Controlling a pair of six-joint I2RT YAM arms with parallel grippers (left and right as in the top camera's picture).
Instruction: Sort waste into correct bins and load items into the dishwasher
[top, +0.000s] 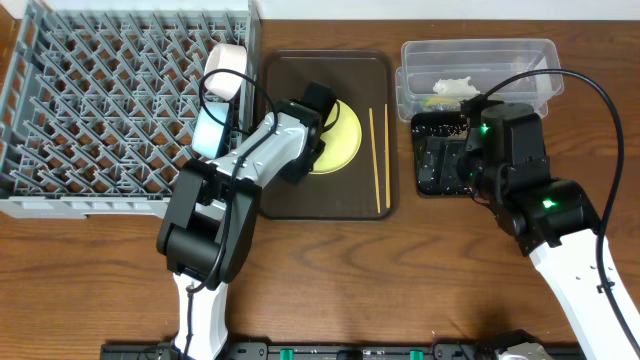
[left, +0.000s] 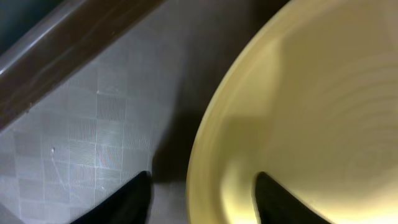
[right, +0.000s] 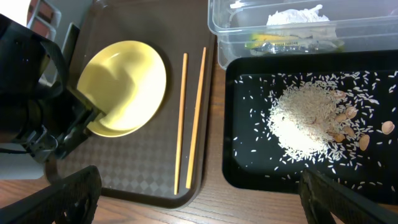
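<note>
Yellow plate (left: 311, 112) rim, straddled by left tool (left: 202, 205)

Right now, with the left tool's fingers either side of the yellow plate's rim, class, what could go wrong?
The left tool straddles only the rim of the yellow plate, so the plate may tilt or slip when lifted. The chopsticks lie close beside it on the brown tray; a sideways drag could scatter them.
</note>
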